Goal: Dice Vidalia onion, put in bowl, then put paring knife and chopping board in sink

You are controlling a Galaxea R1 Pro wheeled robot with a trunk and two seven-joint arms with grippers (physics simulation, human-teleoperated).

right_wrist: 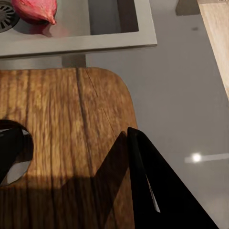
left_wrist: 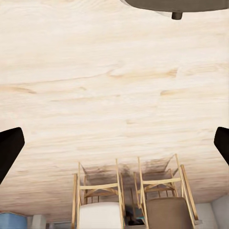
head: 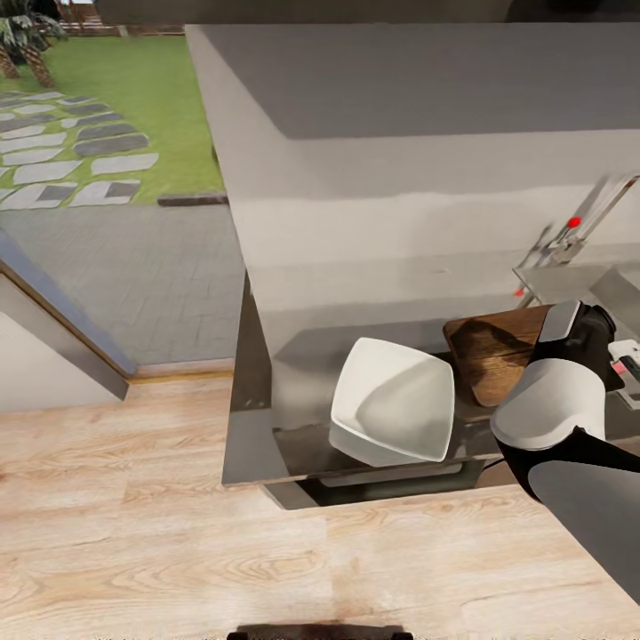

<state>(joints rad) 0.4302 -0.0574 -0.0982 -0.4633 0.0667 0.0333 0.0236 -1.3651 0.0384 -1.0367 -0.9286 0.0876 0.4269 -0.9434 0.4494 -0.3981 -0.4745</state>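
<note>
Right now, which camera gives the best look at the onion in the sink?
The right wrist view. The reddish onion lies in the sink beside the drain, just past the chopping board, though the frame edge crops it. The head view catches the faucet and a strip of the steel basin, and the left wrist view looks at wood floor and chairs.

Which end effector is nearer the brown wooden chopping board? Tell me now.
The right. The right end effector hovers directly over the brown wooden chopping board, fingers spread across its handle hole. The left end effector faces the light wood floor and chairs, away from the board.
</note>
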